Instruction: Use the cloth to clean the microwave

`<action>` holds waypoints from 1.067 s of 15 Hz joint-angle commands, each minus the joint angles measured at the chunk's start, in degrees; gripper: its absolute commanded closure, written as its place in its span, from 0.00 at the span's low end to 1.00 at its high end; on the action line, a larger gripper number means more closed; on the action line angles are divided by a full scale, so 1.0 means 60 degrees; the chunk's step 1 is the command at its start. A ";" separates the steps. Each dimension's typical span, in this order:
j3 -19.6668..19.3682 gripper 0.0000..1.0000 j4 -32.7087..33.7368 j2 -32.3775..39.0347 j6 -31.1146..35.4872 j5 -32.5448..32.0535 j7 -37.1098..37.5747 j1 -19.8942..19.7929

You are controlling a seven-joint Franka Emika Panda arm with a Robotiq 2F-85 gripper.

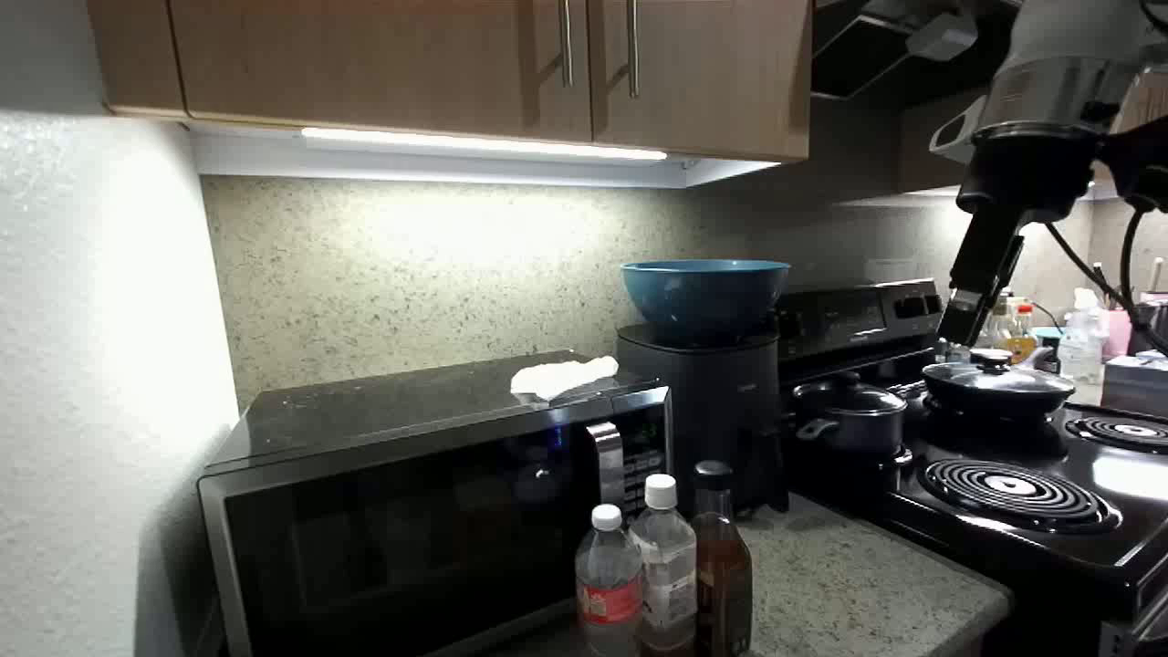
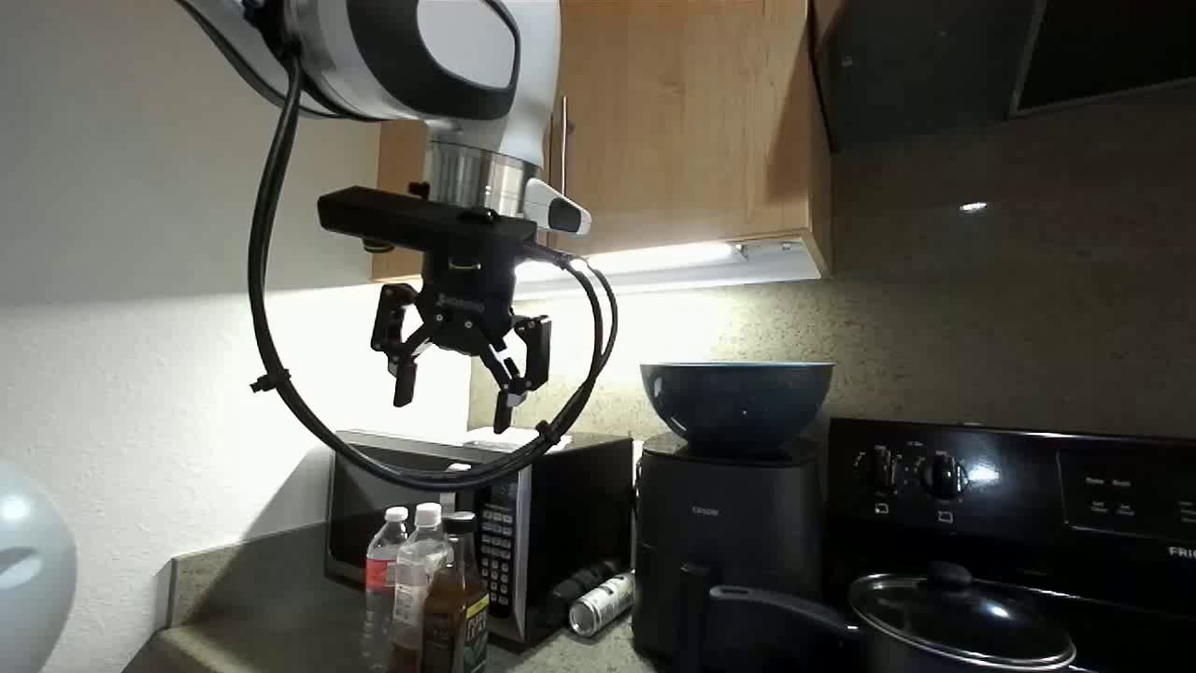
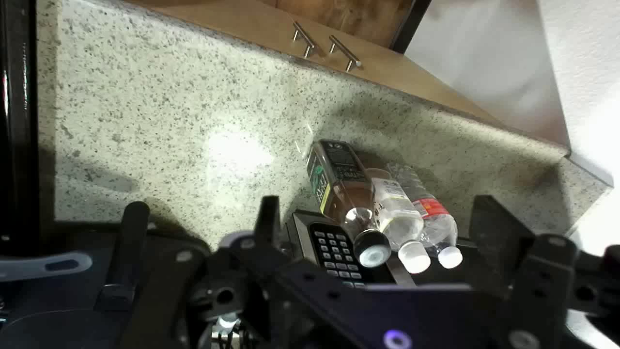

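Note:
On the right part of the top of the black microwave (image 1: 401,538), near its front edge, lies the crumpled white cloth (image 1: 564,376). A flat sliver of the cloth (image 2: 531,437) also shows behind my gripper (image 2: 453,414) in an exterior view. The gripper stands open, its fingertips pointing down and spread apart, with nothing held. It hangs in the air, apart from both cloth and microwave; in an exterior view the gripper (image 1: 963,330) appears well to the right of them. In the wrist view, the microwave's keypad (image 3: 336,252) shows between the fingers, while the cloth is out of view.
Three bottles (image 3: 370,213) stand before the microwave's right front. Beside it, an air fryer (image 1: 707,420) carries a blue bowl (image 1: 704,297). Further right is a stove (image 1: 1013,493) with lidded pans. Wall cabinets (image 1: 383,73) overhang the microwave. A cable (image 2: 280,374) loops below the wrist.

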 commanded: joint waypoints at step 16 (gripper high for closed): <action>0.0850 0.00 0.3114 0.3746 -0.0346 -0.0889 -0.0802 0.0542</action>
